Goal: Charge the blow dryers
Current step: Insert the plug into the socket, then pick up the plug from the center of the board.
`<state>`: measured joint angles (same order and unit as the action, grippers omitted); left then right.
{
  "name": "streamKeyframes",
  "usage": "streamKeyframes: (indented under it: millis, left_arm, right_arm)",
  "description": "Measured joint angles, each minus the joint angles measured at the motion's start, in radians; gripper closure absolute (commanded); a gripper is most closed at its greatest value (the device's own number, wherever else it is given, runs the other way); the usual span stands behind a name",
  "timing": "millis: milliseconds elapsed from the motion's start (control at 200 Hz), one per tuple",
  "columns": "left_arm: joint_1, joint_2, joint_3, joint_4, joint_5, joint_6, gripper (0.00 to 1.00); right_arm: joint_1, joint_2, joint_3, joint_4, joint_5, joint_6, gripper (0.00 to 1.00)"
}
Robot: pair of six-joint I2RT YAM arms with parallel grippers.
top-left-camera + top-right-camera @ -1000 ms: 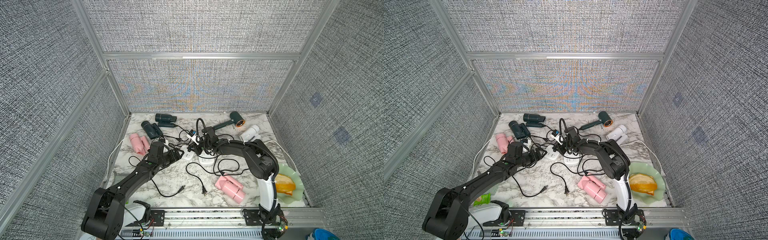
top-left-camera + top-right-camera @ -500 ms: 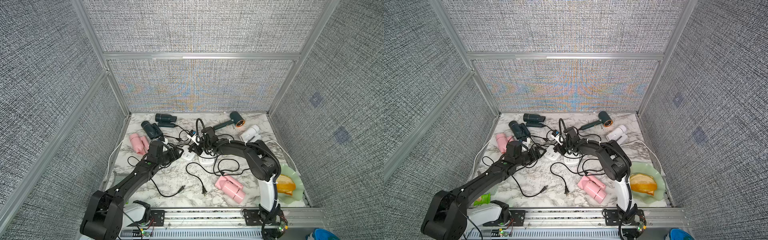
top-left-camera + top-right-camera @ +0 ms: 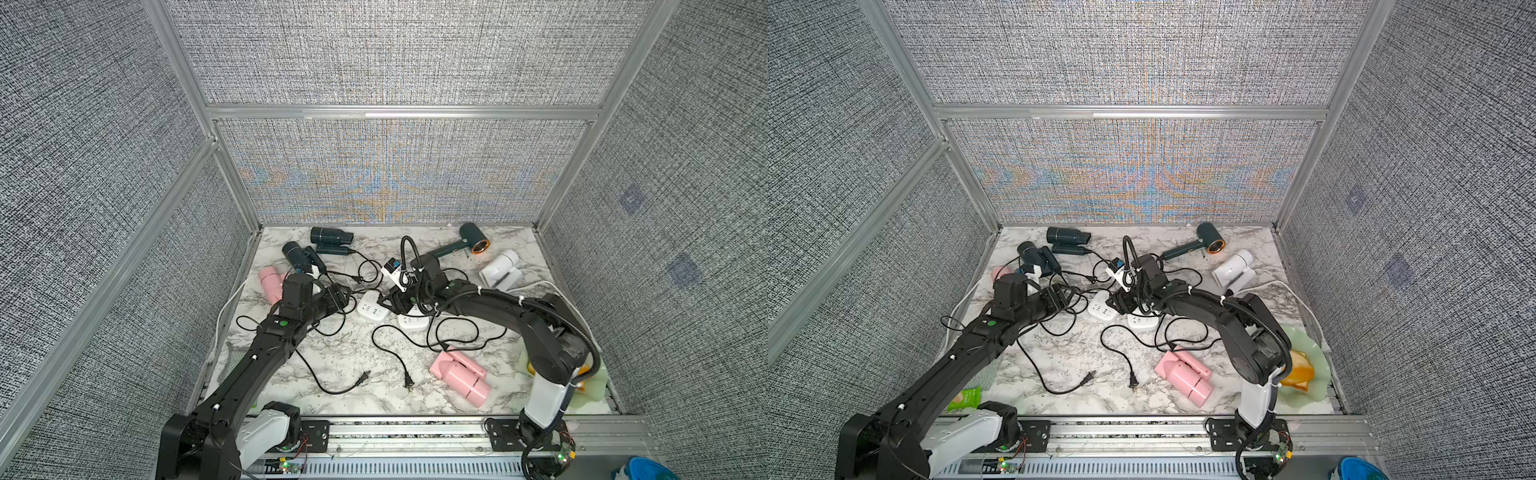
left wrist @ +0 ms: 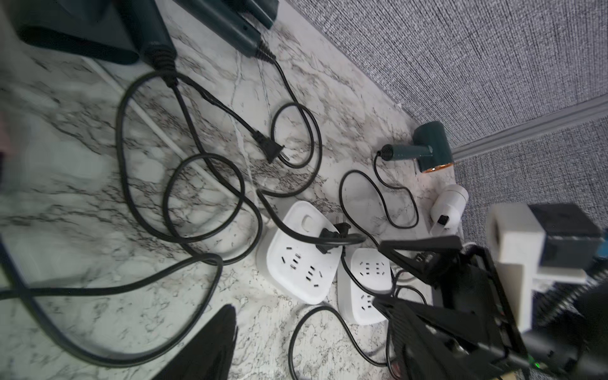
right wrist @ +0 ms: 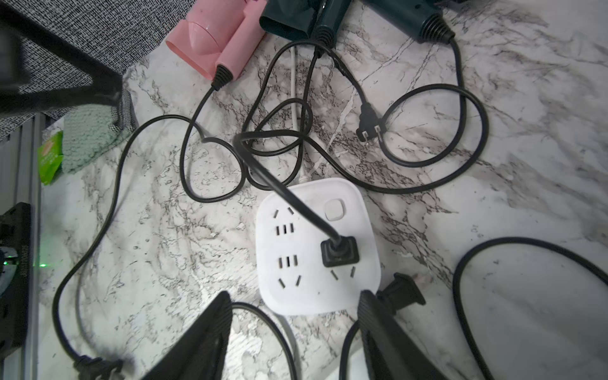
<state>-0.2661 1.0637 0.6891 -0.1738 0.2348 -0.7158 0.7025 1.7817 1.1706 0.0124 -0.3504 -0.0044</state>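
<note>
marble tabletop (image 3: 345, 349). right gripper (image 5: 294, 294): fingers apart above socket block (image 5: 309, 243). left gripper (image 3: 340, 297): finger gap unclear. loose plug (image 5: 368, 121) of dark blow dryer (image 5: 286, 18): beyond block, nearer left gripper.

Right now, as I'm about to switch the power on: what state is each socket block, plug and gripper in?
White square socket block with button: one black plug inserted.
Second white socket block: partly hidden, occupancy unclear.
Black two-pin plug beyond the blocks: unplugged.
Two black plugs nearer the front: unplugged, lying loose.
Left gripper: open.
Right gripper: open.
</note>
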Motion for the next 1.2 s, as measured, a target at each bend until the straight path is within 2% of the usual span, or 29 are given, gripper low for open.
streamKeyframes:
  millis: [265, 605, 765, 905, 1196]
  left_arm:
    - [0.062, 0.024, 0.021, -0.034, -0.159, 0.109, 0.23]
    - [0.202, 0.275, 0.069, 0.068, -0.122, 0.192, 0.24]
    - [0.249, 0.410, 0.120, 0.123, -0.095, 0.220, 0.30]
    - [0.289, 0.554, 0.212, 0.127, -0.039, 0.251, 0.41]
    - [0.294, 0.747, 0.325, 0.134, 0.043, 0.306, 0.56]
  right_arm:
    - [0.083, -0.219, -0.156, 0.044, 0.130, 0.119, 0.37]
    - [0.136, -0.394, -0.295, 0.089, 0.301, 0.229, 0.37]
    - [0.142, -0.444, -0.337, 0.087, 0.359, 0.255, 0.37]
    - [0.142, -0.452, -0.346, 0.067, 0.397, 0.269, 0.38]
    - [0.152, -0.426, -0.325, 0.032, 0.425, 0.277, 0.38]
